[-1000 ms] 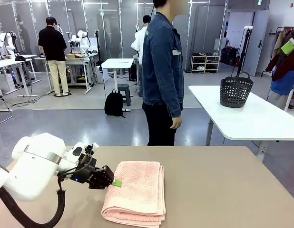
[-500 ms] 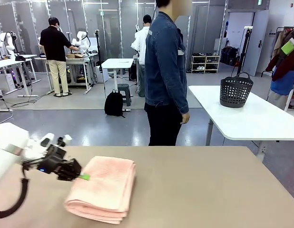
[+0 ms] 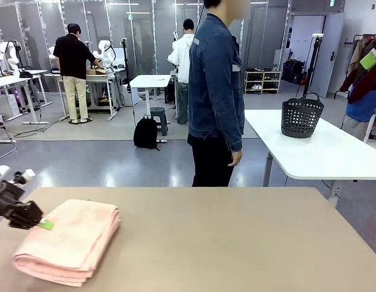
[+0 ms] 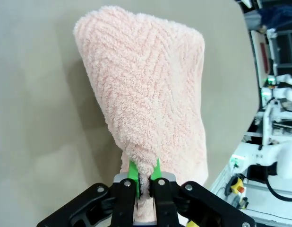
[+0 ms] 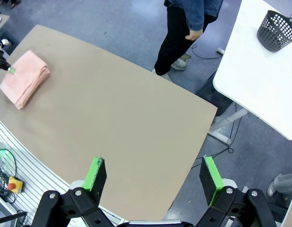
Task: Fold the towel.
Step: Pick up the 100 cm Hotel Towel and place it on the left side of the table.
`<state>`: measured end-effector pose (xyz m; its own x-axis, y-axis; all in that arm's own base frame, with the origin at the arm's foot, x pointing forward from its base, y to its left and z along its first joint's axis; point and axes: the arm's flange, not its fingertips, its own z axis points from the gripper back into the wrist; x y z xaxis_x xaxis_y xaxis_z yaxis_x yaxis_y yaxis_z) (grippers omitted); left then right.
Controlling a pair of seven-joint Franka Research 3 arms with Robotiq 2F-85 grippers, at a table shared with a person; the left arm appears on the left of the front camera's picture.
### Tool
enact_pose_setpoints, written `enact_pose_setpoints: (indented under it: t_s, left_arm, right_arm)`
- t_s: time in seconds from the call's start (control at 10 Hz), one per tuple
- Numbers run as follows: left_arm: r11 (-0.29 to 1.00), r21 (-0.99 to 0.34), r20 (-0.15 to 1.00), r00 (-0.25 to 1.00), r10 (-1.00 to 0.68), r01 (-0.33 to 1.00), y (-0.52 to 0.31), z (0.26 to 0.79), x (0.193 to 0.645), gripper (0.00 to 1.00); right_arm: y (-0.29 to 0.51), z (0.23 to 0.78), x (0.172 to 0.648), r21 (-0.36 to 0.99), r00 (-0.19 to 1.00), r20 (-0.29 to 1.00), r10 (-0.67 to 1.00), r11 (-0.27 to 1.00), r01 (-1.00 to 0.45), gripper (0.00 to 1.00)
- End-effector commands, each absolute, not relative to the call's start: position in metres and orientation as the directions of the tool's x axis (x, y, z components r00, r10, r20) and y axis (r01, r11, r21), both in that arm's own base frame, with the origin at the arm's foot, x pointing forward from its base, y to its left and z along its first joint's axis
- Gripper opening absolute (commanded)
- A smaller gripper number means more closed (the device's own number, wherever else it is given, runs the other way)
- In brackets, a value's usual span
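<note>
Nearest to us, our left gripper is pinched almost shut on the left edge of the towel, the green pads biting a small tuft of the folded bundle. Over the last second we have dragged that bundle sideways across the desk, from near the middle toward our left; in the front view the towel now lies close to the desk's left edge with the left gripper at its left side. The towel is already folded into a compact stack of layers, so we judge the folding itself largely done and this pull to be a final placing. Little desk is left beyond the bundle on that side, so any further pull risks tipping it over the edge; to the right the desk surface is bare and wide. Our right gripper hangs high above the desk, jaws spread wide and holding nothing. At the far side a person in a denim jacket stands just beyond the desk, hands off it.
</note>
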<state>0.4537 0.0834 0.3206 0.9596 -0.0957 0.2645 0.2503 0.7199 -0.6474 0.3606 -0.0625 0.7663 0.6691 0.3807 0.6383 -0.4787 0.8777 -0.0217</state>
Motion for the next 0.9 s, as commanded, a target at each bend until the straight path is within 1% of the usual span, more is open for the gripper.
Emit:
enact_pose_setpoints:
  t_s: [0.0, 0.2, 0.4, 0.5, 0.8]
  left_arm:
    - [0.724, -0.644, 0.285, 0.956, -0.072, 0.246, 0.12, 0.331, 0.459, 0.0]
    - [0.775, -0.594, 0.3, 0.953, -0.033, 0.214, 0.159, 0.336, 0.454, 0.0]
    - [0.806, -0.552, 0.321, 0.947, -0.028, 0.211, 0.164, 0.339, 0.456, 0.0]
    - [0.823, -0.533, 0.323, 0.946, -0.017, 0.197, 0.163, 0.339, 0.457, 0.26]
    - [0.838, -0.508, 0.354, 0.935, -0.005, 0.197, 0.157, 0.348, 0.453, 0.77]
  right_arm:
    - [-0.063, 0.766, 0.362, -0.033, 0.666, 0.635, 0.392, 0.874, -0.484, 1.0]
    - [-0.063, 0.766, 0.362, -0.033, 0.666, 0.635, 0.392, 0.874, -0.484, 1.0]
    - [-0.063, 0.766, 0.362, -0.033, 0.666, 0.635, 0.392, 0.874, -0.484, 1.0]
    - [-0.063, 0.766, 0.362, -0.033, 0.666, 0.635, 0.392, 0.874, -0.484, 1.0]
    - [-0.063, 0.766, 0.362, -0.033, 0.666, 0.635, 0.392, 0.874, -0.484, 1.0]
